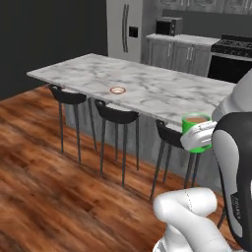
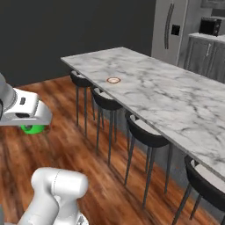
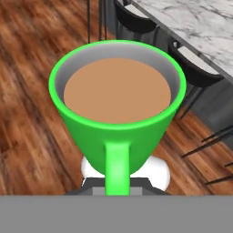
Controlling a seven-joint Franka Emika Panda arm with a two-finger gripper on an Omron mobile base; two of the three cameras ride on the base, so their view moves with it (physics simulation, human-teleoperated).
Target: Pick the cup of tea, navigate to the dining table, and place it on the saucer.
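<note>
- Above the wooden floor (image 1: 54,162), short of the dining table (image 1: 147,88), the gripper (image 1: 199,137) is closed on the cup of tea (image 1: 196,132), carrying it in the air clear of the bar stools (image 1: 117,115)
- Hand view has the cup's handle (image 3: 117,164) running down toward the fingers, which suggests the grip is at the handle side
- Cup stands upright, long axis vertical, mouth up, brown tea level, likely held so to avoid spilling
- Saucer (image 1: 117,90) lies flat on the table, well apart from the cup and bare, so placing is not yet done
</note>
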